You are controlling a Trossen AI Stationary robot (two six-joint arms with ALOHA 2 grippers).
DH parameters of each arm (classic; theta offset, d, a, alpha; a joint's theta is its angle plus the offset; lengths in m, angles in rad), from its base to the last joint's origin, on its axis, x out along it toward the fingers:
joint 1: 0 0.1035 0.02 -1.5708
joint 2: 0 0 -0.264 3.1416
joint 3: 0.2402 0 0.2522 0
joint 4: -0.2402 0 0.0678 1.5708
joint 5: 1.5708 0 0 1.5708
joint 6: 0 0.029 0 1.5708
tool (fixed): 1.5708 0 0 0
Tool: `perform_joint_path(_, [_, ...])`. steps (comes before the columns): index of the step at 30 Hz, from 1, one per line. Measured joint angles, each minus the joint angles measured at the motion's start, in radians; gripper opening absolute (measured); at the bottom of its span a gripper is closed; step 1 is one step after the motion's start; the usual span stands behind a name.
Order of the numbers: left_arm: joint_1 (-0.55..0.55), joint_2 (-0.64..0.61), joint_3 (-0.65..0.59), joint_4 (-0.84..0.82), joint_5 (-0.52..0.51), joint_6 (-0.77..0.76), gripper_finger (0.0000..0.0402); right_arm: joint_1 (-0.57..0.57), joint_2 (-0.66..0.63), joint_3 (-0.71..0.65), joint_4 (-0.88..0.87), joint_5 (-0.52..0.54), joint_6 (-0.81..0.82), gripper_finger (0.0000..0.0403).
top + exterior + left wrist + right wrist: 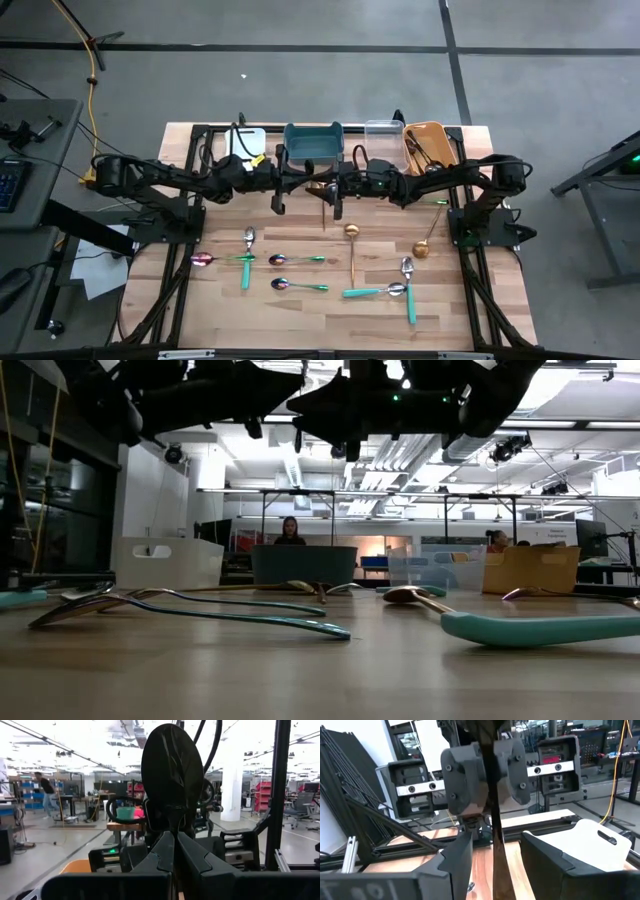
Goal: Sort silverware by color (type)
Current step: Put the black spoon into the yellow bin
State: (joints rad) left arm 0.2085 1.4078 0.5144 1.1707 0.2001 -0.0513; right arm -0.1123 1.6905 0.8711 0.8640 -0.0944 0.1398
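Most silverware (375, 292) lies unsorted on the table (300, 325); of the bins, only the orange bin (408, 150) shows dark pieces, so we judge sorting barely begun. Above mid-table the left gripper (175, 845) pinches a dark spoon (172, 770); the right gripper (495, 865) is spread around its handle

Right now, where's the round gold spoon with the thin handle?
In the high view, the gold spoon lies on the table's right side, just right of the long copper spoon and above two teal-handled spoons.
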Motion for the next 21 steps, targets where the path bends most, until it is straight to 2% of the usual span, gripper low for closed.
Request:
perform_joint_path(3, [0.000, 0.001, 0.000, -0.010, 0.000, 0.000, 0.0000, 0.000, 0.000, 0.000, -0.007, -0.003, 0.001, 0.0156])
perform_joint_path(6, [0.000, 0.001, 0.000, -0.006, 0.000, 0.000, 0.0000, 0.000, 0.000, 0.000, -0.007, -0.004, 0.001, 0.0131])
perform_joint_path(12, [0.000, 0.001, 0.000, -0.007, -0.005, 0.000, 0.0004, -0.001, 0.000, 0.000, -0.007, -0.011, -0.003, 0.0025])
perform_joint_path(13, [0.001, 0.001, 0.000, -0.008, -0.002, 0.000, 0.0007, 0.000, 0.000, 0.000, -0.007, -0.008, -0.006, 0.0017])
perform_joint_path(17, [0.001, 0.001, 0.000, -0.006, 0.000, -0.016, 0.0026, -0.002, -0.001, 0.000, -0.008, -0.019, 0.005, 0.0023])
perform_joint_path(21, [0.002, 0.000, 0.000, -0.015, 0.000, -0.019, 0.0049, -0.015, -0.014, -0.002, -0.037, -0.041, 0.000, 0.0005])
